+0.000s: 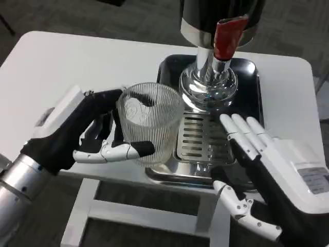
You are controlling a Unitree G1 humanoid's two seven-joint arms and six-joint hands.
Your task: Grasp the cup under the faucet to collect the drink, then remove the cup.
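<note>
My left hand [85, 134] grips a clear ribbed glass cup [149, 128] from its left side, fingers wrapped around it. The cup hangs over the left rim of the dark metal drip tray [167, 82], left of the slotted grate [203, 136]. The dispenser's chrome base [208, 87] stands at the back of the tray, with the red tap handle [226, 36] above it. My right hand [277, 172] is open, fingers straight, over the tray's front right corner.
The white table [67, 67] stretches to the left and behind the tray. Its front edge runs just below my hands. The dispenser's dark body [205, 13] rises at the top of the view.
</note>
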